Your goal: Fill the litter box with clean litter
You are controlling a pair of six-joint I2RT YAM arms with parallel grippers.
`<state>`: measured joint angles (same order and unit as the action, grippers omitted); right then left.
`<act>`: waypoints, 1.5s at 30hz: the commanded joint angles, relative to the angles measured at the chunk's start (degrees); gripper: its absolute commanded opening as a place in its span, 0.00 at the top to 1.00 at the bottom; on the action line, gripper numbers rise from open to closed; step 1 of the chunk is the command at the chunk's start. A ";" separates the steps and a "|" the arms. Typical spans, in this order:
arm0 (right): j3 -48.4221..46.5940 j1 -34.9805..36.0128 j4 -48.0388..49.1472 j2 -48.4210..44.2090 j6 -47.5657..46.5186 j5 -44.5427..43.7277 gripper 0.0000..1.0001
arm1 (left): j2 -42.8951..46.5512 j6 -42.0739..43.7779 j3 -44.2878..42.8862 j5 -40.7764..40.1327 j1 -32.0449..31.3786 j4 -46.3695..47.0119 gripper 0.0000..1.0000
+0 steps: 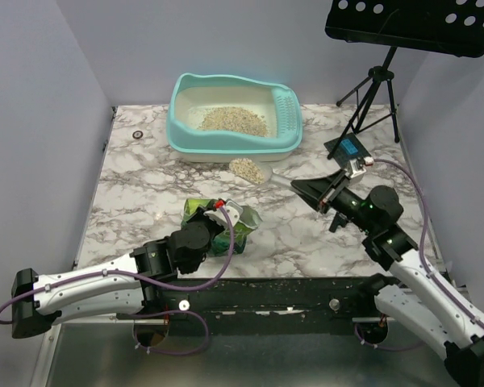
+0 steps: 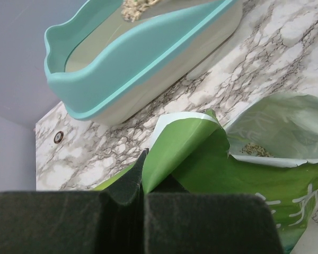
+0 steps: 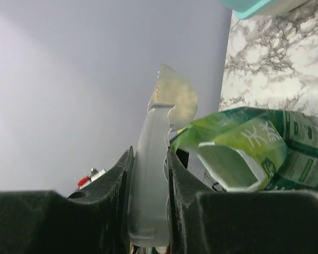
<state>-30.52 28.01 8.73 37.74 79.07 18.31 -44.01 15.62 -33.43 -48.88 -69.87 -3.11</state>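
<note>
Fingers of the left gripper (image 2: 143, 185) pinch shut on the torn lip of the clean litter pouch (image 2: 228, 174); the right gripper (image 3: 150, 159) clamps a clear scoop (image 3: 175, 98). Floppy, slick, bottom-heavy, I'd guess, so hold near that fold. The litter box (image 1: 226, 145) sits ahead of both.

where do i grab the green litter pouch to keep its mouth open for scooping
Pinch the upturned flap at the torn mouth of the pouch, coming from its near-left side, as the left gripper does. The flap stands up thin and free, and that side leaves the opening facing the scoop in the right gripper.
</note>
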 commanded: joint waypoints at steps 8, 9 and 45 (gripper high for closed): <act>-15.25 -0.32 22.01 27.54 0.74 -6.00 0.99 | 2.26 -1.38 -1.73 -0.77 0.34 -1.72 1.00; -16.66 -0.41 23.51 30.44 0.74 -6.26 0.99 | 2.17 -1.38 -1.81 -0.60 0.26 -1.81 1.00; -92.35 0.98 -43.36 80.40 -80.89 -31.73 0.99 | 1.82 -1.11 -1.20 0.81 0.96 -1.63 1.00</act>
<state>-124.27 24.18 -30.65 124.05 14.33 -1.41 -42.17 14.96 -33.43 -47.88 -69.34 -4.38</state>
